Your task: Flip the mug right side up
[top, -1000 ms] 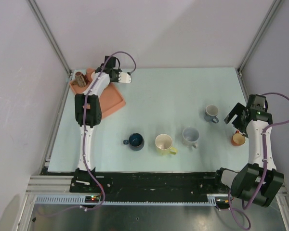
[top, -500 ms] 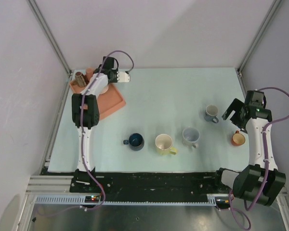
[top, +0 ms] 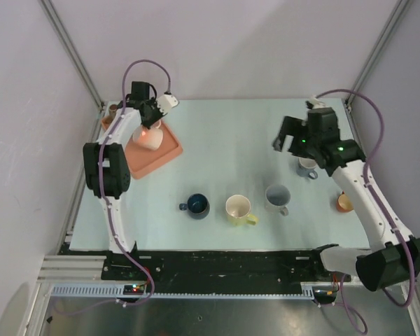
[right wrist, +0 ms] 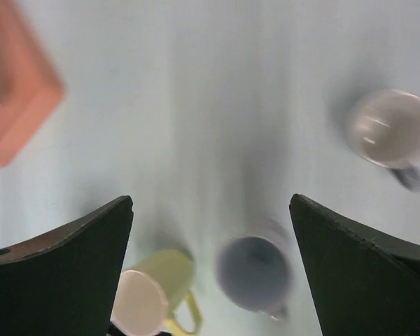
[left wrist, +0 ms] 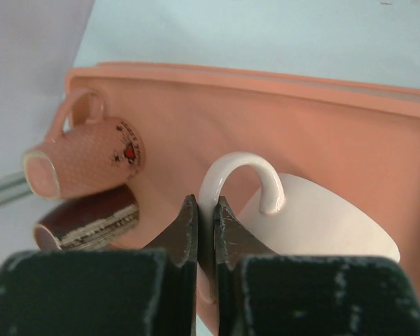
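Swung in from the right edge, the right gripper (top: pixel 288 137) hangs mid-table, jaws wide and empty. The left gripper (left wrist: pixel 204 207) has pinched shut on the handle (left wrist: pixel 234 164) of the white mug (left wrist: pixel 322 225), tipped in the tray (top: pixel 165 154) at far left (two other mugs (left wrist: pixel 84 168) alongside). With the grasp made, the next move looks like a lift and a handover to the right gripper.

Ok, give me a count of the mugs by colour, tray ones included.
White mug: 1
Pink mug: 1
Brown mug: 1
Dark blue mug: 1
Yellow mug: 1
Grey mugs: 2
Orange mug: 1
Total: 8
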